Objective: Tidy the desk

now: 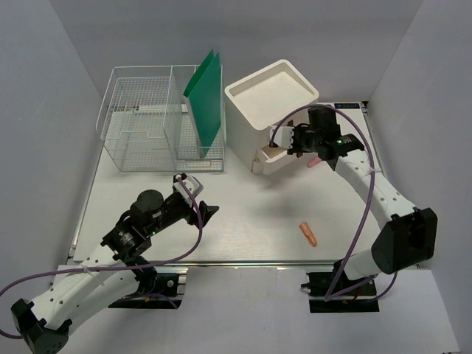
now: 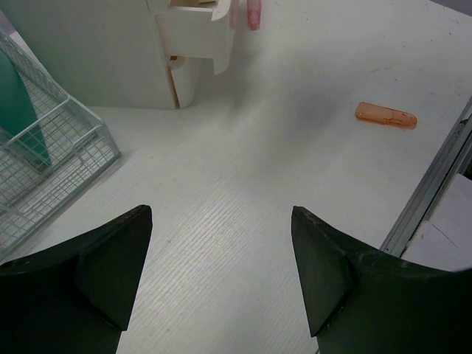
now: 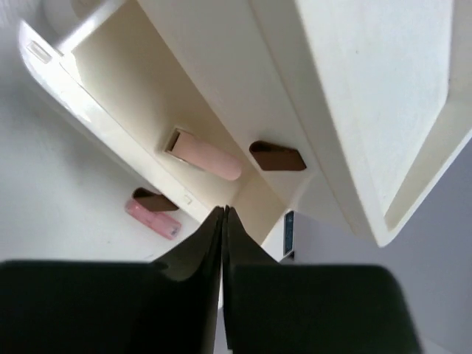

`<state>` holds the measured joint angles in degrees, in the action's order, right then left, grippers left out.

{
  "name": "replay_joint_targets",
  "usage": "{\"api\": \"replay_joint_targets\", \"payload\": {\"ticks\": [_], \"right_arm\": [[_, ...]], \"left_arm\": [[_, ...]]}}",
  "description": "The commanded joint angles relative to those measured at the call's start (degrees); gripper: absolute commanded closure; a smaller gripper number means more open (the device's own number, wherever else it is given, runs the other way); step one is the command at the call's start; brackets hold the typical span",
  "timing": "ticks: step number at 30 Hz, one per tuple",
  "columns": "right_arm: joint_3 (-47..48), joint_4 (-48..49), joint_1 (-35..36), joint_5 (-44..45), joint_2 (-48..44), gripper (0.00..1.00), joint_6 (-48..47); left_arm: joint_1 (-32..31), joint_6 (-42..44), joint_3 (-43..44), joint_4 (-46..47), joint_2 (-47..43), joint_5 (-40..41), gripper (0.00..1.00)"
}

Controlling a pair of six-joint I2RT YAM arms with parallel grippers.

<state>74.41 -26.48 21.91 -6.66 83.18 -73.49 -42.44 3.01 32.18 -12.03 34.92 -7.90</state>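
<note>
a pale pink capsule-shaped piece (image 3: 203,156) lies in the white box's open drawer (image 3: 125,96); an orange capsule-shaped piece (image 1: 308,234) lies on the white worktop (image 1: 251,214), not yet stowed. right gripper (image 3: 223,212) pinched shut, empty; left gripper (image 2: 221,214) wide.

Looks matt white and finely ribbed across the desk (image 2: 221,243), edged by a rail (image 2: 430,184) of bare, dull metal. Shows thin white-coated wire in the basket (image 1: 140,125), smooth, faintly glossy off-white plastic on the drawer box (image 1: 269,92), and a smooth green plastic-looking sheet (image 1: 205,96).
</note>
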Motion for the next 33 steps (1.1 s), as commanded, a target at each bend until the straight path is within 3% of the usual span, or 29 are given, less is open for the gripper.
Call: {"api": "replay_joint_targets", "payload": {"ticks": [1, 6, 11, 17, 25, 33], "right_arm": [[1.9, -4.3, -1.4, -6.4, -1.4, 1.00, 6.8], [0.6, -5.4, -4.6, -4.0, 1.2, 1.00, 13.4], [-3.5, -2.3, -8.6, -4.1, 2.0, 1.00, 16.0], [-1.8, 0.0, -10.0, -3.5, 7.8, 1.00, 17.7], [0.2, 8.2, -9.7, -4.4, 13.8, 1.00, 21.8], [-4.0, 21.6, -10.0, -7.1, 12.5, 1.00, 31.3]], "left_arm": [[0.2, 0.2, 1.1, 0.0, -0.6, 0.2, 0.14], [0.2, 0.2, 1.0, 0.0, -1.3, 0.3, 0.15], [0.2, 0.4, 1.1, 0.3, -1.6, -0.1, 0.14], [0.2, 0.5, 1.1, 0.2, -1.4, -0.5, 0.15], [0.2, 0.6, 1.1, 0.1, -1.5, 0.1, 0.14], [0.2, 0.8, 1.1, 0.2, -1.2, -0.3, 0.14]]}}
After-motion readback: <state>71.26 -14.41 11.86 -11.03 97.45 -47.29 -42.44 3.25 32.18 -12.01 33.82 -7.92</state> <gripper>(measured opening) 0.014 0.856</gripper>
